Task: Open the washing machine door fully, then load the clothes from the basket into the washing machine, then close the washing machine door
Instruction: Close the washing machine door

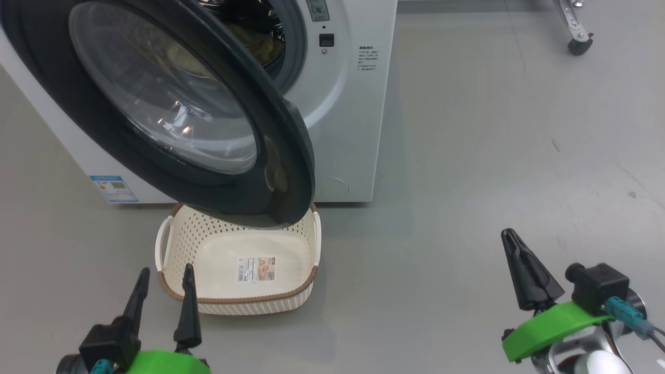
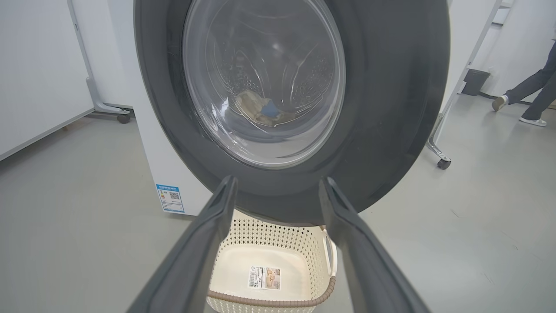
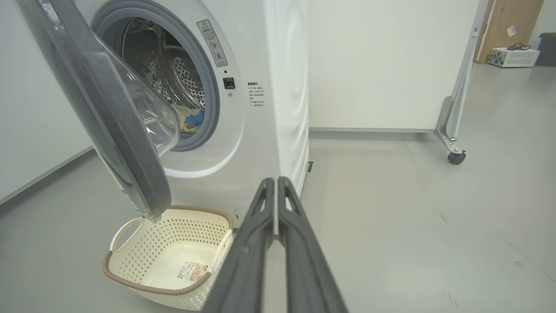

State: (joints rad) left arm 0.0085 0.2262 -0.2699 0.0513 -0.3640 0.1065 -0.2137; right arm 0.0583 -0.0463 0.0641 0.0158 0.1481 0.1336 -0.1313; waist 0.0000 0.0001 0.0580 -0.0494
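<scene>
The washing machine (image 1: pixel 353 104) stands with its washing machine door (image 1: pixel 156 104) swung partly out over the basket (image 1: pixel 239 304). The basket (image 3: pixel 169 256) sits on the floor with just a label on its bottom. The clothes (image 3: pixel 191 119) lie inside the drum, and through the door glass they appear as a cream and blue heap (image 2: pixel 263 108). My left gripper (image 1: pixel 163 275) is open at the lower left, just left of the basket, with nothing between its fingers (image 2: pixel 208 243). My right gripper (image 1: pixel 511 239) is shut on nothing at the lower right, well clear of the machine, fingers (image 3: pixel 265 204) pressed together.
A wheeled white partition (image 3: pixel 454 143) stands right of the machine, its caster (image 1: pixel 579 47) at the far right. A person's legs (image 2: pixel 527 95) show far right in the left wrist view. Grey floor (image 1: pixel 493 156) spreads open on the right.
</scene>
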